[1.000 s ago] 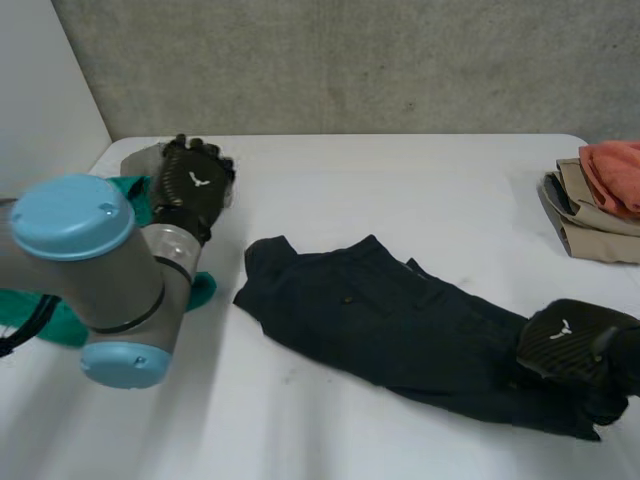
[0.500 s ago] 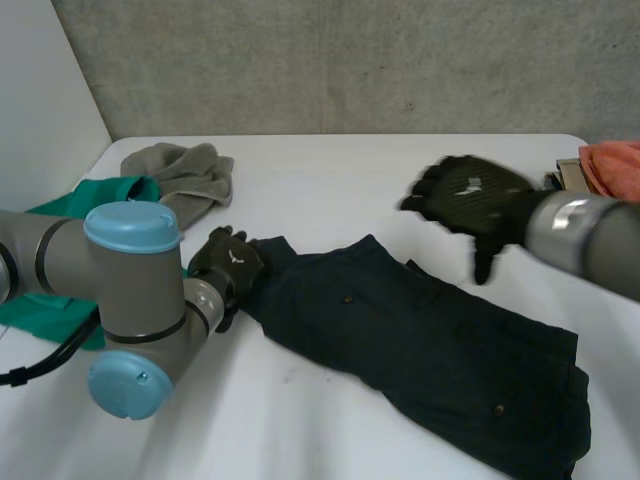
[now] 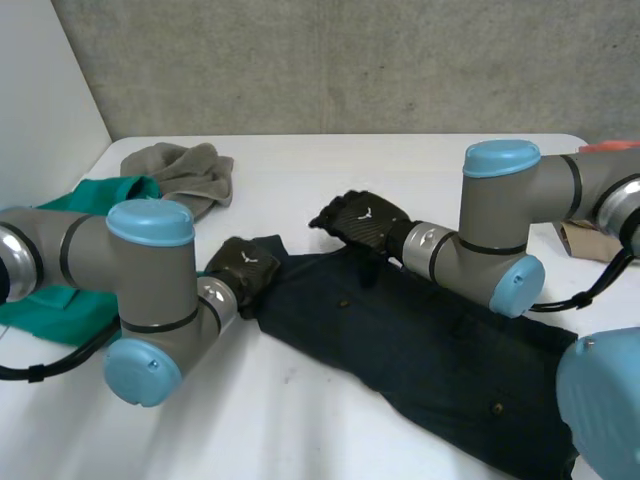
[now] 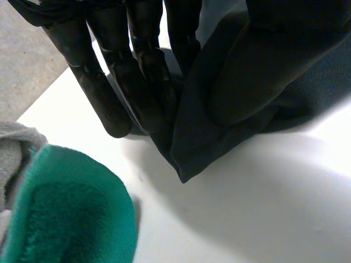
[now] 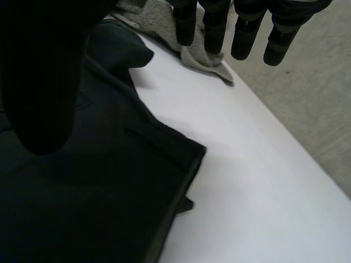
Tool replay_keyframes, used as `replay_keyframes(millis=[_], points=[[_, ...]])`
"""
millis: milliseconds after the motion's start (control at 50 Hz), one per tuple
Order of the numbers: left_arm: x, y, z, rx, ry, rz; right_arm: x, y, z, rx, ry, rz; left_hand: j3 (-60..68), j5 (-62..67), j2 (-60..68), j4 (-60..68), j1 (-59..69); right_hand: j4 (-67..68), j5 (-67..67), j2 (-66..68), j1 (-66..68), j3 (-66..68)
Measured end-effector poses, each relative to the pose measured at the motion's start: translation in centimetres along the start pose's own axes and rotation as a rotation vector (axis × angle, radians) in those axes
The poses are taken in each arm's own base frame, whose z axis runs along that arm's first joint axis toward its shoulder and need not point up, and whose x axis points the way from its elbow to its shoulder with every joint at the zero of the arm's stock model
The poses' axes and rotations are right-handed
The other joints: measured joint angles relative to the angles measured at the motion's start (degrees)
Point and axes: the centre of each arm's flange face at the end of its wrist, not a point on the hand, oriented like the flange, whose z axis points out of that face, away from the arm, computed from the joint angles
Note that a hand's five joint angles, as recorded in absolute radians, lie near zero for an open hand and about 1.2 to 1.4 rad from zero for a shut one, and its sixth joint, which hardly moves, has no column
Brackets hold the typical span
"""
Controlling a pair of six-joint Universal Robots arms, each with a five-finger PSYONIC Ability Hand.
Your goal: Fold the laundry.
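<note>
- Clearly the left hand (image 3: 243, 268) has a grip: in its wrist view the fingers (image 4: 140, 71) lie on one face of a corner of the dark shorts (image 4: 189, 131) and the thumb presses from the other side, pinching the cloth.
- The right hand (image 3: 362, 220) hangs over the far edge of the shorts, near the middle. Its fingers (image 5: 213, 22) are straight and spread, the thumb is apart from them, and it holds nothing.
- The dark shorts (image 3: 420, 340) lie spread across the middle of the table, slanting from the left hand's corner toward the robot's right side. They look mostly flat, with no fold made in them yet.
- Just beside the left hand sits a green cloth (image 3: 110, 190) in a loose heap. A grey cloth (image 3: 185, 165) lies crumpled beyond it, touching it.
- At the table's right edge, partly behind the right arm, a pile of clothes (image 3: 578, 240) looks already folded and stacked.
- Judging from this, the work is partly done: the pile seems finished, the shorts are only being taken hold of, and the green and grey cloths wait.
- The table (image 3: 300, 160) is plain white, with a bare concrete wall (image 3: 350, 60) behind it.
</note>
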Motion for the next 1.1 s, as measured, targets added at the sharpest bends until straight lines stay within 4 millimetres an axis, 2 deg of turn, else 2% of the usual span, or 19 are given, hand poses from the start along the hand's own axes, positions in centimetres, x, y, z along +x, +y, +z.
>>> replay_keyframes(millis=[100, 200, 260, 280, 340, 400, 480, 580, 660, 700, 740, 800, 820, 880, 920, 960, 980, 1020, 1100], points=[[-0.7, -1.6, -1.2, 0.041, -0.020, 0.005, -0.7, 1.0, 0.6, -0.027, -0.069, 0.053, 0.0, 0.0, 0.0, 0.0, 0.0, 6.8, 6.8, 6.9, 6.1, 6.9], [-1.1, -3.0, -2.3, 0.087, -0.037, 0.015, -1.1, 1.5, 0.7, -0.048, -0.108, 0.080, 0.0, 0.0, 0.0, 0.0, 0.0, 26.5, 25.6, 27.3, 26.4, 26.6], [-1.5, -4.0, -2.4, 0.127, -0.056, 0.022, -1.2, 1.6, 0.7, -0.055, -0.117, 0.087, 0.1, 0.0, 0.0, 0.0, 0.0, 47.2, 46.2, 47.8, 43.0, 46.7], [-1.5, -4.2, -2.4, 0.135, -0.059, 0.023, -1.2, 1.6, 0.7, -0.056, -0.117, 0.087, 0.1, 0.0, 0.0, 0.0, 0.0, 49.9, 49.1, 50.8, 45.3, 49.9], [-2.2, -5.5, -1.9, 0.197, -0.094, 0.032, -0.9, 1.5, 0.8, -0.053, -0.097, 0.079, 0.1, 0.0, 0.0, 0.0, 0.0, 54.7, 54.2, 53.3, 47.3, 54.4], [-3.4, -7.6, -1.1, 0.297, -0.156, 0.055, 0.7, 0.6, 1.1, -0.027, -0.010, 0.040, 0.1, 0.0, 0.0, 0.1, 0.0, 55.0, 54.4, 53.3, 47.3, 54.8], [-5.4, -11.3, 0.1, 0.463, -0.275, 0.117, 4.7, -2.4, 0.9, 0.065, 0.207, -0.042, 0.1, 0.0, 0.2, 0.2, 0.0, 55.2, 54.4, 53.4, 48.0, 54.8], [-8.1, -17.4, 0.2, 0.698, -0.467, 0.215, 9.9, -9.3, -1.7, 0.297, 0.480, -0.111, 0.1, 1.0, 0.2, 0.3, 2.9, 55.2, 54.4, 53.4, 49.5, 54.8], [-9.2, -21.3, -1.1, 0.846, -0.582, 0.245, 12.5, -14.9, -5.4, 0.498, 0.634, -0.128, 0.1, 1.0, 0.2, 0.3, 2.9, 55.2, 54.4, 53.4, 49.6, 54.8], [-9.2, -22.7, -2.0, 0.896, -0.610, 0.247, 13.2, -16.8, -7.2, 0.568, 0.683, -0.128, 0.1, 1.0, 0.2, 0.3, 2.9, 55.2, 54.4, 53.4, 49.6, 54.8], [-8.9, -23.3, -2.6, 0.918, -0.616, 0.245, 13.4, -17.7, -8.3, 0.600, 0.706, -0.126, 0.1, 1.0, 0.2, 0.3, 2.9, 55.2, 54.4, 53.4, 49.6, 54.8], [-7.7, -23.1, -3.1, 0.913, -0.588, 0.243, 13.5, -18.4, -9.9, 0.615, 0.723, -0.115, 0.1, 1.0, 0.2, 0.3, 2.9, 55.2, 54.4, 53.4, 49.6, 54.8], [-6.8, -22.5, -3.3, 0.892, -0.559, 0.244, 13.3, -18.2, -10.4, 0.602, 0.722, -0.106, 0.1, 1.0, 0.2, 0.3, 2.9, 55.2, 54.4, 53.4, 49.6, 54.8], [-4.7, -20.1, -3.7, 0.821, -0.482, 0.249, 12.6, -16.9, -11.0, 0.543, 0.698, -0.081, 0.1, 1.0, 0.2, 0.3, 2.9, 55.2, 54.4, 53.4, 49.6, 54.8], [-3.5, -18.4, -3.8, 0.773, -0.435, 0.251, 11.8, -15.2, -10.8, 0.475, 0.657, -0.060, -2.3, -0.7, -2.2, -2.2, 1.6, 55.2, 54.4, 53.4, 49.6, 54.9], [-2.1, -16.2, -3.8, 0.716, -0.379, 0.249, 10.6, -13.2, -10.5, 0.404, 0.599, -0.046, -17.1, -15.3, -17.4, -17.4, -14.3, 55.3, 54.4, 53.4, 49.6, 54.9], [-1.6, -15.5, -3.8, 0.699, -0.362, 0.247, 10.1, -12.4, -10.4, 0.376, 0.570, -0.043, -19.4, -17.7, -21.0, -19.8, -17.2, 55.3, 54.4, 53.4, 49.6, 54.9], [-0.6, -13.8, -3.6, 0.658, -0.320, 0.236, 8.9, -10.9, -10.2, 0.325, 0.508, -0.041, -36.7, -35.4, -37.2, -37.4, -34.7, 55.4, 54.4, 53.4, 49.6, 55.0], [0.7, -11.4, -2.5, 0.598, -0.263, 0.195, 7.1, -9.6, -10.6, 0.258, 0.421, -0.035, -45.1, -44.3, -45.7, -46.2, -39.7, 54.7, 54.0, 53.3, 49.6, 54.4]])
